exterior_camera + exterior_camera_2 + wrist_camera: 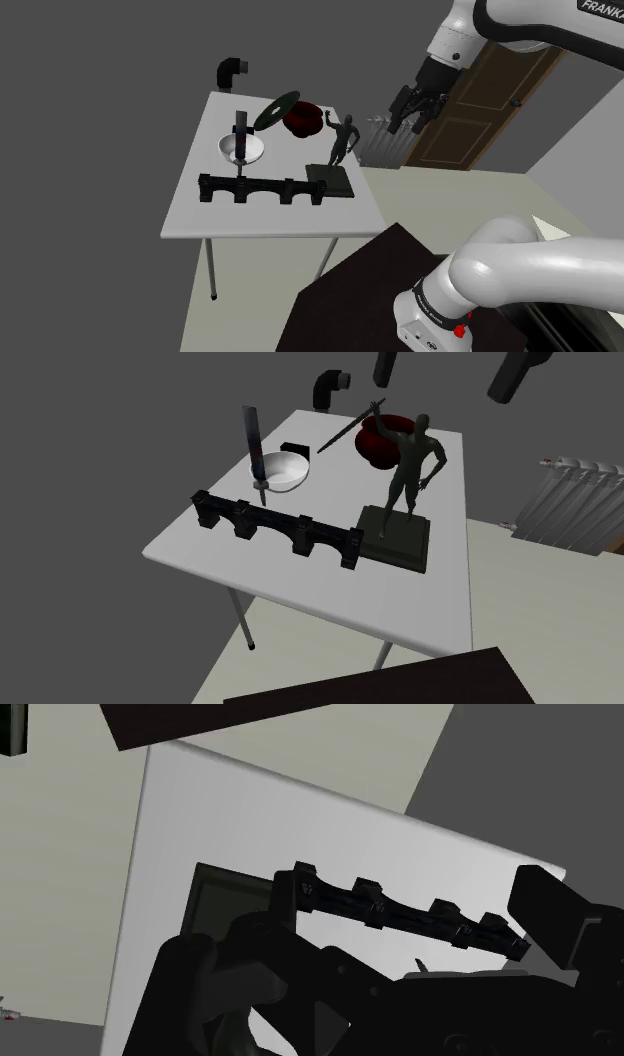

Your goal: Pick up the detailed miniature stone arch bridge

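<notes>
Since nothing is held yet, read the shoulder view from its left to see why the approach matters. On the white table [190, 225], the dark arch bridge [262, 188] stands on its piers lengthwise along the near edge. That leaves its narrow deck free on top for a pinch across the width. Just behind its left half sits a white bowl [241, 150] with a dark upright tool [241, 130] in front of it, which would likely crowd a descent from that side. At the bridge's right end, the base of a dark figurine [345, 142] lies just beside it, perhaps touching, and the figure with its raised arm stands tall there. Farther right, off the table and well above it, your gripper [408, 122] hangs empty with its fingers spread apart, in front of the brown door [480, 100]. You would probably do best aiming for a middle span, clear of both neighbours.
</notes>
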